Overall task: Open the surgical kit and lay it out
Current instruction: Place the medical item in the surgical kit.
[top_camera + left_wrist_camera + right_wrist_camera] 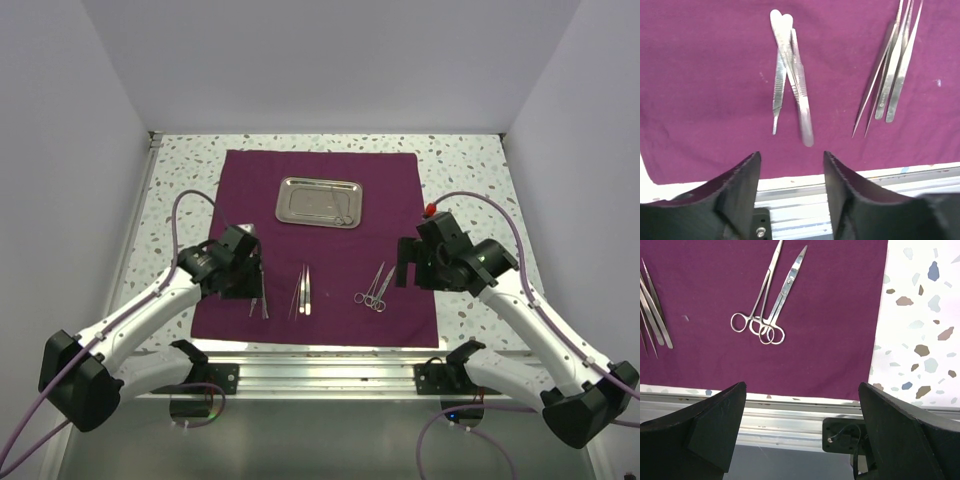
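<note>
The surgical kit lies spread out. Its maroon cloth (390, 190) is flat on the table, with the steel tray (284, 200) at its far middle. Three flat silver instruments (790, 75) lie crossed just beyond my left gripper (791, 155), which hovers open and empty above the cloth's near edge. Several thin tweezers (892, 65) lie side by side to their right, in the middle of the cloth (302, 290). Scissors and ring-handled forceps (772, 300) lie beyond my right gripper (802, 385), which stands wide open with nothing between its fingers. In the top view the left gripper (256, 282) and right gripper (406, 262) flank the instruments.
The cloth rests on a speckled white tabletop (470, 170) enclosed by white walls. An aluminium rail (320, 362) runs along the near edge, carrying both arm bases. Purple cables (180, 215) loop beside each arm.
</note>
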